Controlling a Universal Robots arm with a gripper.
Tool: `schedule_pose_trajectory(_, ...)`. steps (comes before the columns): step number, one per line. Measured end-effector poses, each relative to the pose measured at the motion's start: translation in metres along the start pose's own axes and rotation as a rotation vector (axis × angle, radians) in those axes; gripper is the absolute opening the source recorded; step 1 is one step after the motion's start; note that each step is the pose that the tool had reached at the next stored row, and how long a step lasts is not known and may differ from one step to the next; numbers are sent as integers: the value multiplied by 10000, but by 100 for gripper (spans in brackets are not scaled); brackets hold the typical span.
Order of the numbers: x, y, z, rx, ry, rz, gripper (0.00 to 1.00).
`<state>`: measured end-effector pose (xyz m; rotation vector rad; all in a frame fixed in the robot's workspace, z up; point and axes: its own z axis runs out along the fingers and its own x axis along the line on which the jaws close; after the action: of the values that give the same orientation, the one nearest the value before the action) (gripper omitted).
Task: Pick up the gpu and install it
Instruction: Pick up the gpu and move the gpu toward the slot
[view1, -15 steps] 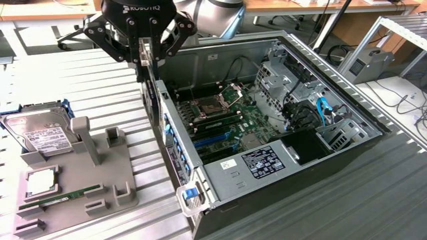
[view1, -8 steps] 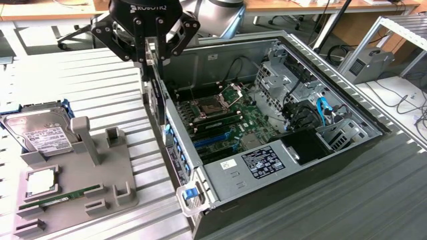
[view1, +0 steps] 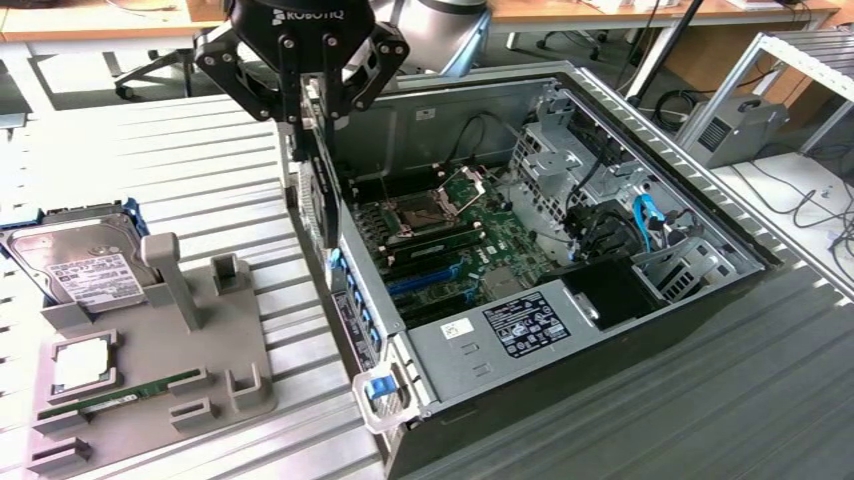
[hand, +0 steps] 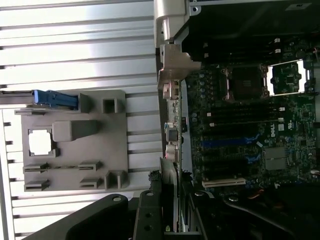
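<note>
Clamping the gpu (view1: 316, 195) edge-on, the gripper (view1: 312, 110) marked ROBOTIQ hangs half-closed over the computer case (view1: 447, 352)

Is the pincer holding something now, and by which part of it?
Yes: the pincer grips the gpu by its upper edge; the card hangs edge-on at the wall of the computer case.
</note>
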<state>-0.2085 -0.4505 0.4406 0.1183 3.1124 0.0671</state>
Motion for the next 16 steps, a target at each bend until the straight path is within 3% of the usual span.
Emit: schedule_pose_trajectory(16,-159,12,4,0,0,0,26)
